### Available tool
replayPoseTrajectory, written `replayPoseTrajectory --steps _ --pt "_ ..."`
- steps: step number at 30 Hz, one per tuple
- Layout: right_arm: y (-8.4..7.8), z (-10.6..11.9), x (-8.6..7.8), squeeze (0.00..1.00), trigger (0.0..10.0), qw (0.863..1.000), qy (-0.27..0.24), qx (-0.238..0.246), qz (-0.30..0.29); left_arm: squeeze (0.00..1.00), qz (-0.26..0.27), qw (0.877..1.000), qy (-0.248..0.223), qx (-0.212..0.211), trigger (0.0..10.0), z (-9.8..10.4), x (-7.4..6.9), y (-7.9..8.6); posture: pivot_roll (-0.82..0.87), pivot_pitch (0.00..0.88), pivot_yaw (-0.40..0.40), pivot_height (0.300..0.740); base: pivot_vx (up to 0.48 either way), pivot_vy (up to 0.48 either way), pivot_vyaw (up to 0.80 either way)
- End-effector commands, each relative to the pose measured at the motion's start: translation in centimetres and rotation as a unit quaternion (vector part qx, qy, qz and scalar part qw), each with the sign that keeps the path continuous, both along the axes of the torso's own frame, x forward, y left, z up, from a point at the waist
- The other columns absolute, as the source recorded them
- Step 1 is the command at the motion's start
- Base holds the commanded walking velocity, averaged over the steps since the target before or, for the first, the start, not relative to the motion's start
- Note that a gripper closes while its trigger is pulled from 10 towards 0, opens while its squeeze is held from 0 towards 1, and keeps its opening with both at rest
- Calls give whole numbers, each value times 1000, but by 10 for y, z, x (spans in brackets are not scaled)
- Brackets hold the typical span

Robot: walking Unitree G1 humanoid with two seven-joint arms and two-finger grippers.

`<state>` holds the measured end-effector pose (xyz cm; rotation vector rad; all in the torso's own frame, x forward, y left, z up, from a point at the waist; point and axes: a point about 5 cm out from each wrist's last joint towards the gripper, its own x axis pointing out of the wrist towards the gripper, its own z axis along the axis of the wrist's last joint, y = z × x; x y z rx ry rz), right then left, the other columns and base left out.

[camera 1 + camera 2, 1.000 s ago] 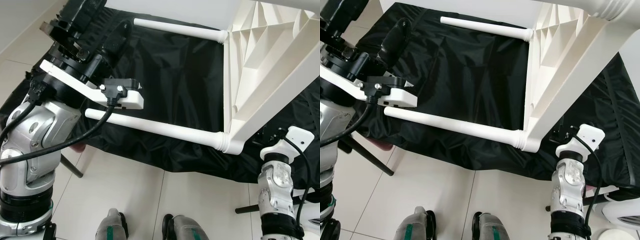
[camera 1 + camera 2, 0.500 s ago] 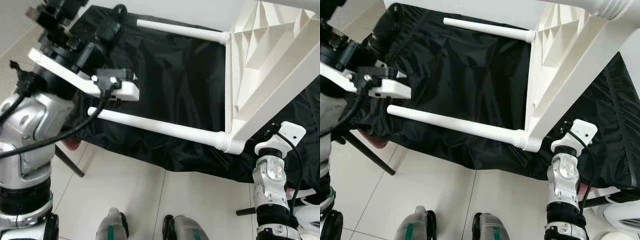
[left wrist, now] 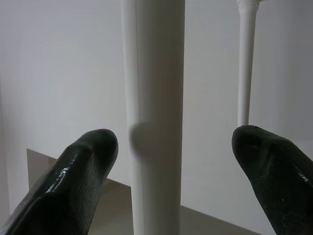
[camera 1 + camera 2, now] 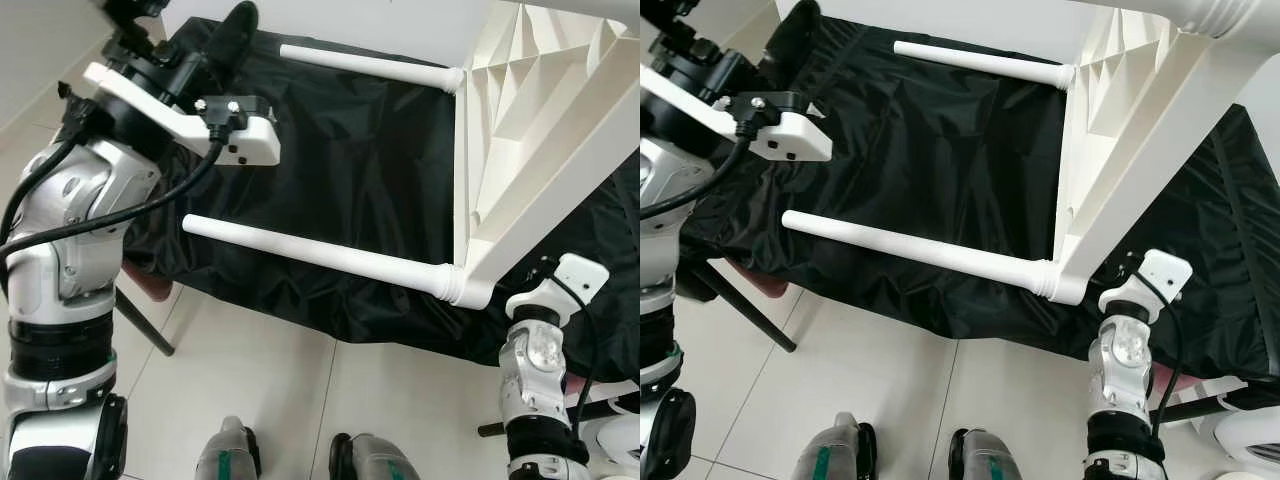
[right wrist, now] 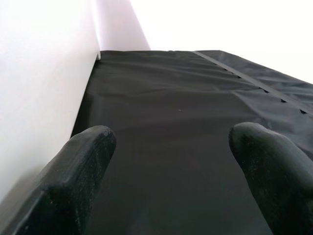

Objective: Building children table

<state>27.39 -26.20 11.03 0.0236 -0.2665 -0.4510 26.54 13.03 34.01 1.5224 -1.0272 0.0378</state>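
Black cloth [image 4: 350,170] covers a raised surface, draping over its near edge above the tile floor [image 4: 300,400]. White kids' table [image 4: 530,150] lies tipped on its side on the cloth, w/ two legs [image 4: 320,255] sticking out level above it, toward robot's left.

From my remote seat: a rumpled black sheet [image 4: 350,150] drapes across the centre and upper part of the frame, its creased edge hanging over pale floor tiles [image 4: 270,400] along the bottom. At lower left a dark rod [image 4: 145,325] slants down to the tiles. A second dark rod [image 4: 495,428] lies at lower right, beside a white rounded object [image 4: 1250,430].
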Motion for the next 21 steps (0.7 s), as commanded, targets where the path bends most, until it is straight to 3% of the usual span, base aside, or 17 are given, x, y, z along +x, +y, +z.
replayPoseTrajectory --steps 1,9,21 --pt "-3 -4 -4 0 10000 1000 3 -1 -10 0 -63 979 -165 -100 10000 15 -14 1 91 83 -5 740 0 0 0" --pt "0 -9 -8 0 10000 1000 4 2 -14 0 -87 976 -174 -95 10000 32 -1 -9 84 74 10 740 0 0 0" --pt "2 -13 -11 0 10000 1000 9 5 -15 0 -118 974 -166 -98 10000 44 1 -25 84 68 11 740 0 0 0"
